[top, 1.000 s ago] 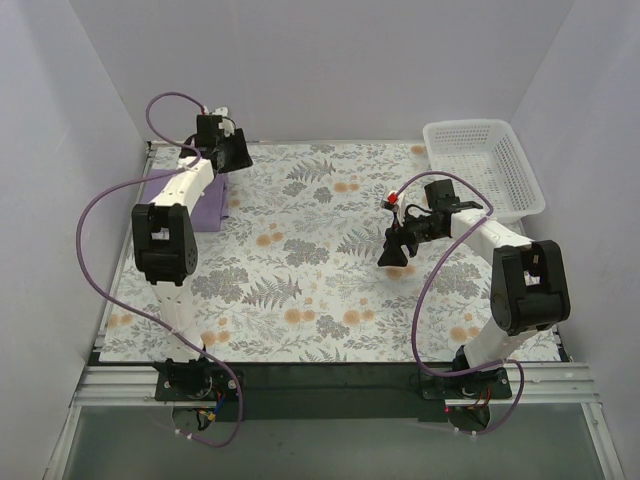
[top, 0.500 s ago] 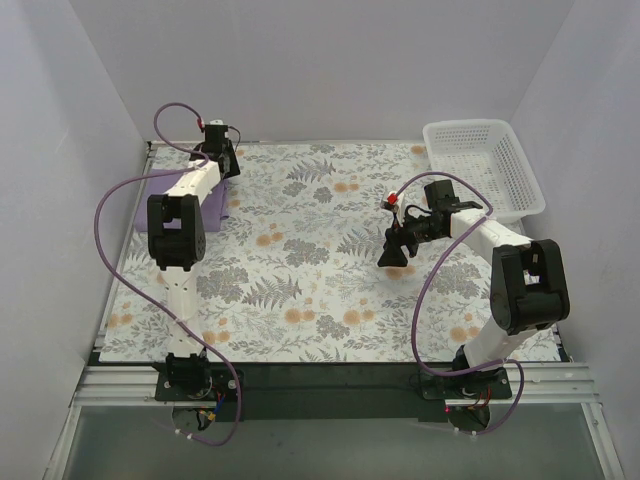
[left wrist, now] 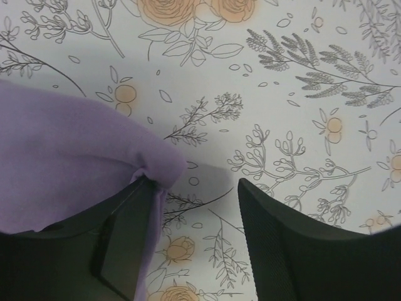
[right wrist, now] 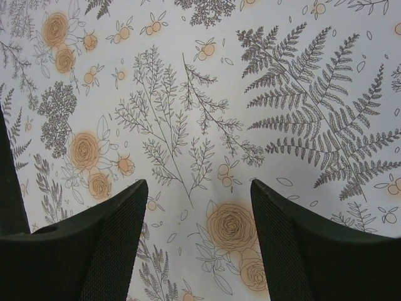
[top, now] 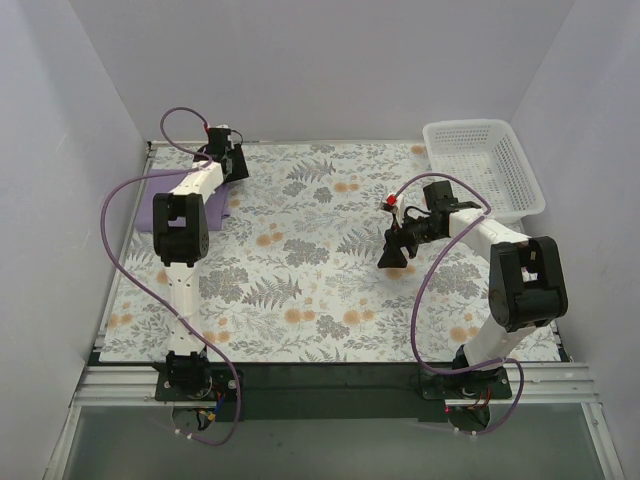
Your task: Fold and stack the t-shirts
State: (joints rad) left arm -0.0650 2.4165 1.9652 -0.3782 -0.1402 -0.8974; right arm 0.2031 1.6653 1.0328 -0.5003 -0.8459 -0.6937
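The lavender t-shirt (top: 158, 208) lies folded at the far left of the floral table, partly hidden by my left arm. My left gripper (top: 234, 166) hangs just past the shirt's far right corner. In the left wrist view the t-shirt (left wrist: 62, 157) fills the left side and its edge drapes against the left finger (left wrist: 122, 244). The left gripper (left wrist: 194, 188) is open, with the shirt's edge partly between the jaws. My right gripper (top: 392, 256) is open and empty over the middle right of the table; in the right wrist view this gripper (right wrist: 199, 188) has only floral cloth below it.
A white lattice basket (top: 482, 165) stands at the far right corner. White walls close in the table on three sides. Purple cables loop off both arms.
The left arm has lowered its gripper toward the table by the shirt's corner. The right arm has not moved.
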